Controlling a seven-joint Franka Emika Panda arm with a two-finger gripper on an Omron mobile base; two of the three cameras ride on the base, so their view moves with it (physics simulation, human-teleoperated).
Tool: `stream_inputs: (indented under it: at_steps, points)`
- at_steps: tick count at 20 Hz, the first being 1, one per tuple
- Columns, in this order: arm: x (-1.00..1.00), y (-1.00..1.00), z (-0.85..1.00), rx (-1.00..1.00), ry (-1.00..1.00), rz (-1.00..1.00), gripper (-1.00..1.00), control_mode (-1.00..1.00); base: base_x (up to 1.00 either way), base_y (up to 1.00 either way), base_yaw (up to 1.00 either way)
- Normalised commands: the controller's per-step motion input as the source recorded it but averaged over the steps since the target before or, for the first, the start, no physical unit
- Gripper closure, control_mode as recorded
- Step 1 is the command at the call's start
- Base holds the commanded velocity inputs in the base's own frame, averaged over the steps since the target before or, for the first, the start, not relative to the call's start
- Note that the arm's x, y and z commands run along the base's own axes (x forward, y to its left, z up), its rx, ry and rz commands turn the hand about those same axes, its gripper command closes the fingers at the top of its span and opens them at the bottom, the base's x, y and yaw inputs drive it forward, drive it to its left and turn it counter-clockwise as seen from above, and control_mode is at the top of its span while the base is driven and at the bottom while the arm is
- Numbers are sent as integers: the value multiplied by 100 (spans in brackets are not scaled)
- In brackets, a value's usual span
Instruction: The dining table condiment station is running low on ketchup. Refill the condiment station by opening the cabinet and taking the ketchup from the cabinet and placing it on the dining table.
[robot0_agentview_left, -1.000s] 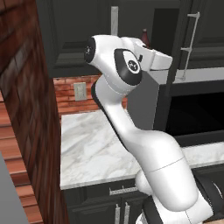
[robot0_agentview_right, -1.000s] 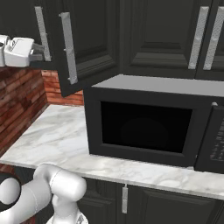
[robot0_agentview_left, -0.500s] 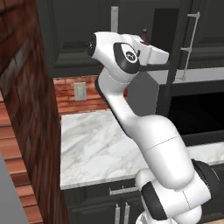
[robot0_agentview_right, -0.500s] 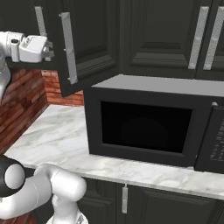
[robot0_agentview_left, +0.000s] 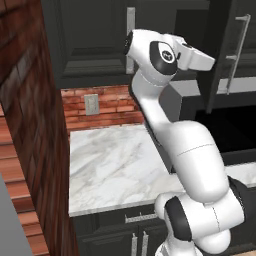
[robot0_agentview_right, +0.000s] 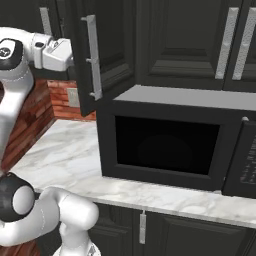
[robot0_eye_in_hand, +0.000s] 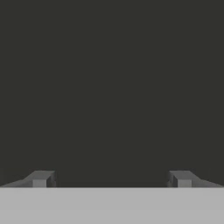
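Observation:
The cabinet's right door (robot0_agentview_right: 107, 60) stands swung open, its long silver handle (robot0_agentview_right: 92, 57) facing me; from the left base camera the same door (robot0_agentview_left: 220, 50) sits at the upper right. My gripper (robot0_eye_in_hand: 111, 179) is open, its fingertips (robot0_eye_in_hand: 41, 178) far apart with nothing between them, close against a flat dark charcoal surface. The white hand (robot0_agentview_left: 197, 56) is raised to cabinet height, right beside the open door's edge, and its fingers go behind that door (robot0_agentview_right: 67, 54). The ketchup is hidden. The dining table is out of view.
A black microwave (robot0_agentview_right: 165, 140) stands on the white marble counter (robot0_agentview_left: 115, 165) below the cabinet. A brick backsplash (robot0_agentview_left: 107, 105) with a wall outlet (robot0_agentview_left: 91, 104) runs behind it, a brick wall (robot0_agentview_left: 30, 125) rises at the left, and more closed dark wall doors (robot0_agentview_right: 200, 45) hang at the right.
The hand has swung right, toward the open cabinet door, and risen a little. A small dark red thing seen just above the hand earlier is now hidden.

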Motion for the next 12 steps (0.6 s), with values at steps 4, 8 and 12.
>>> stream_inputs:
  at_steps: [4, 8, 12]
  points:
    - [-24, -97, 1, 4, 0, -19, -100, -100, 0, 0, 0]
    - [-17, -100, 0, 3, 0, -18, -100, -100, 0, 0, 0]
    - [-40, -61, 10, 3, -3, -5, -100, -100, 0, 0, 0]
